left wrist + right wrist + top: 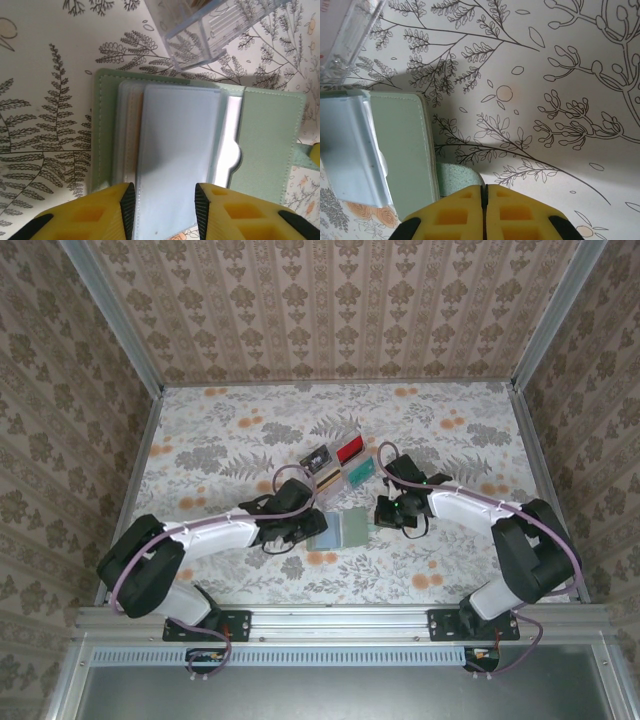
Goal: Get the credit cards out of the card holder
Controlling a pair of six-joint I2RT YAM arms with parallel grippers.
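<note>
Pale-green card holder (265,145), L tool (165,200) apart astride its sleeve (180,140), R tool (484,189) together beside it.

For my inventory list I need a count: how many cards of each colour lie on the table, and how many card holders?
Black card: 1
Red card: 1
Tan card: 1
Teal card: 1
Card holder: 1
Total: 5
</note>
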